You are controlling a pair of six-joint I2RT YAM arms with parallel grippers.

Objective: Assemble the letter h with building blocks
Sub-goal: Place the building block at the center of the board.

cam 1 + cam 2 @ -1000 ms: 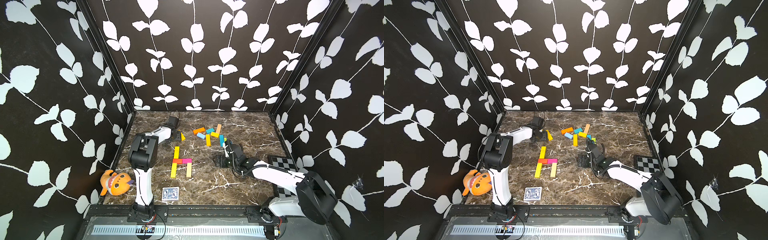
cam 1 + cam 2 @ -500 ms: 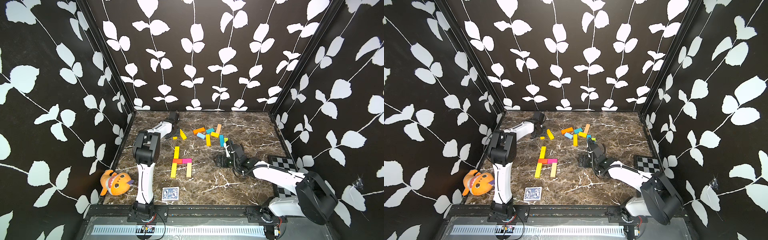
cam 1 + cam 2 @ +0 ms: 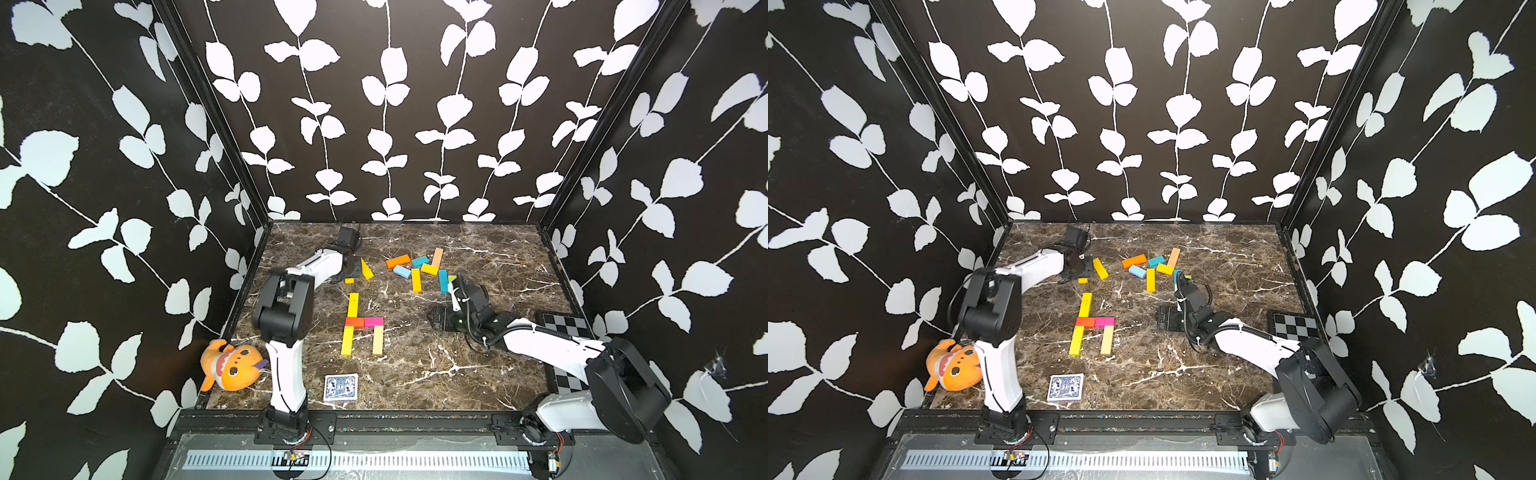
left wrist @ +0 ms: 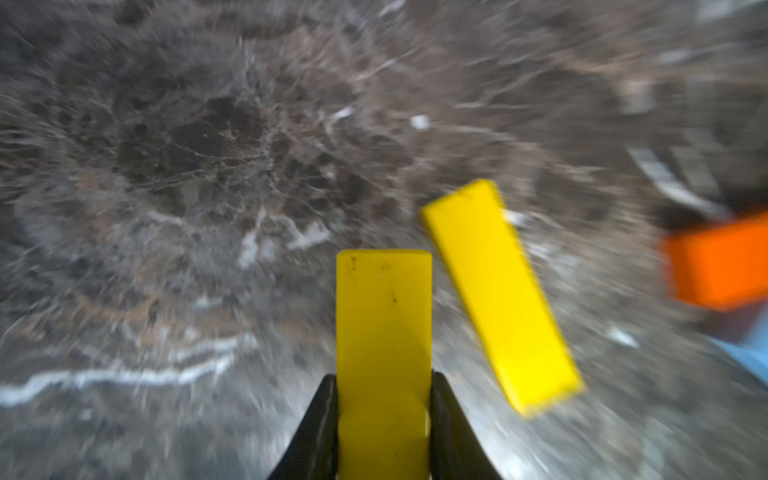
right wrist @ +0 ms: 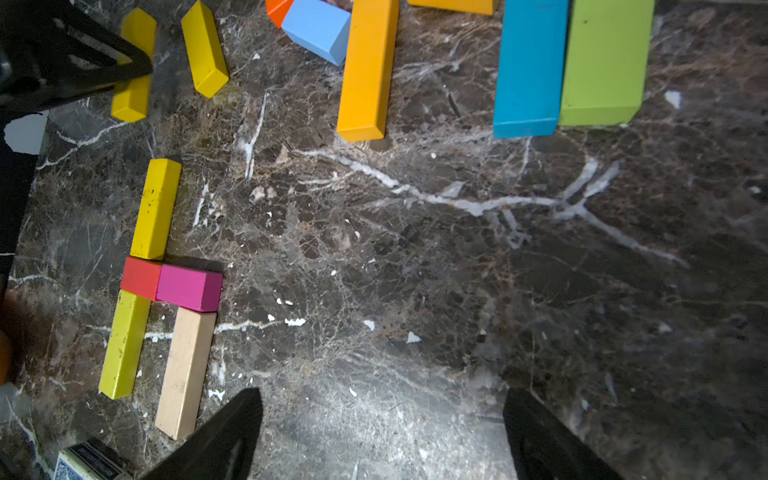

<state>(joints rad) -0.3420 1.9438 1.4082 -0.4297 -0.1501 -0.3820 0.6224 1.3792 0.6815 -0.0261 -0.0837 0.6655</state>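
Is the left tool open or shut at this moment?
Shut, on a yellow block. In the left wrist view the left tool has its two black fingers pressed against both long sides of the block.

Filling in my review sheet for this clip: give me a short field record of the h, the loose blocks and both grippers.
letter h: five bars lying flat; two yellow stem bars, red and pink crossbar, tan leg
left gripper: shut on yellow block, at the back left of the table
right gripper: open, empty, over bare marble right of the h
loose blocks: cluster at the back, right of the left gripper; second yellow block lies apart, nearer the left gripper
other items: playing card, plush toy
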